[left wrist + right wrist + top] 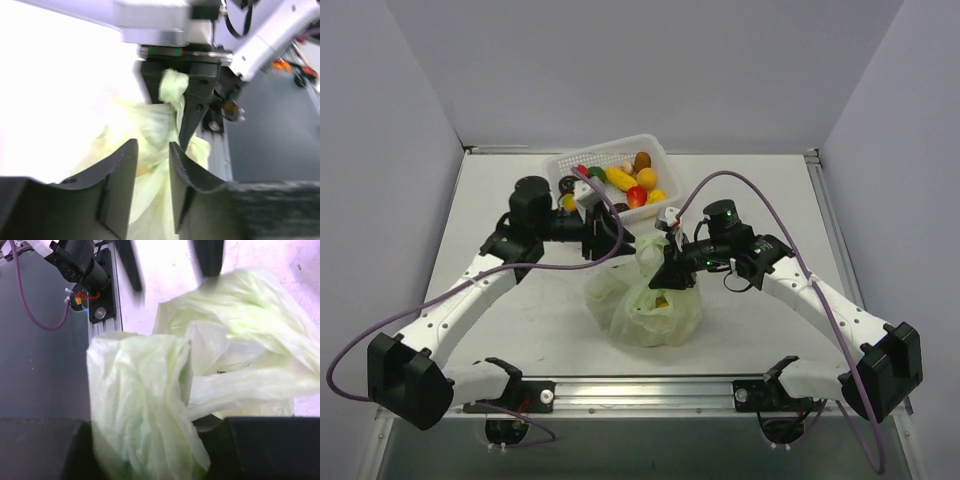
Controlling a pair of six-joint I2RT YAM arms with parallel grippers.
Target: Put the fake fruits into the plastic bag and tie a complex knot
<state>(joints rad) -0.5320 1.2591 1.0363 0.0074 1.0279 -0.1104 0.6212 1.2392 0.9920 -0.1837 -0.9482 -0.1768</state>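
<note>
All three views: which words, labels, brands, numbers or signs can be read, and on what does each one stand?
None can be read.
The bag and the basket show no letters.
A green and red strip in the left wrist view is too blurred to tell if it bears any.

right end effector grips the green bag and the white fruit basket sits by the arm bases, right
No: the top external view shows the white basket at the far side, beyond the plastic bag. The right end effector does grip the bag.
</note>
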